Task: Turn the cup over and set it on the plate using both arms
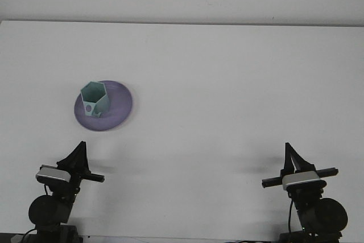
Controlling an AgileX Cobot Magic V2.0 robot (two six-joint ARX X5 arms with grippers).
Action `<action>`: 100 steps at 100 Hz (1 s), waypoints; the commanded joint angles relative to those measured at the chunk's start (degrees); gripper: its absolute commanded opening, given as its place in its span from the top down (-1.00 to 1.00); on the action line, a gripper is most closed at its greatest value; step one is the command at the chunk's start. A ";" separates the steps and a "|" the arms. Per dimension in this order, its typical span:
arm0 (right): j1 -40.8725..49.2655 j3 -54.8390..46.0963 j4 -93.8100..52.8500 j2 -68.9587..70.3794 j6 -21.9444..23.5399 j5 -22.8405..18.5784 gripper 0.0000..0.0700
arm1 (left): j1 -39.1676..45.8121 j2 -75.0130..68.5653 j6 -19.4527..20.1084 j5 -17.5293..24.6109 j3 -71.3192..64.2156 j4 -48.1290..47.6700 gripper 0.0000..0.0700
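Note:
A pale green hexagonal cup [94,99] stands upright, mouth up, on a round purple plate [118,108] at the table's left. My left gripper [79,151] is near the front edge, below the plate and apart from it. Far from the cup, my right gripper [290,155] is near the front edge on the right. Both point away from the camera, and neither holds anything.
The white table [227,83] stretches to a pale wall at the back. The arm bases sit at the bottom left and bottom right corners.

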 commanded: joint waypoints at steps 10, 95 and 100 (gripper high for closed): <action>-4.90 -6.75 4.07 -2.03 -2.45 -3.61 1.00 | 0.02 -0.02 0.92 -0.33 -1.11 0.61 0.96; -5.29 -17.25 8.98 -7.45 -2.80 -3.72 1.00 | 0.02 0.02 0.92 -0.33 -1.11 0.28 0.96; -5.29 -17.25 8.98 -7.45 -2.80 -3.74 1.00 | 0.02 0.02 0.92 -0.33 -1.11 0.31 0.96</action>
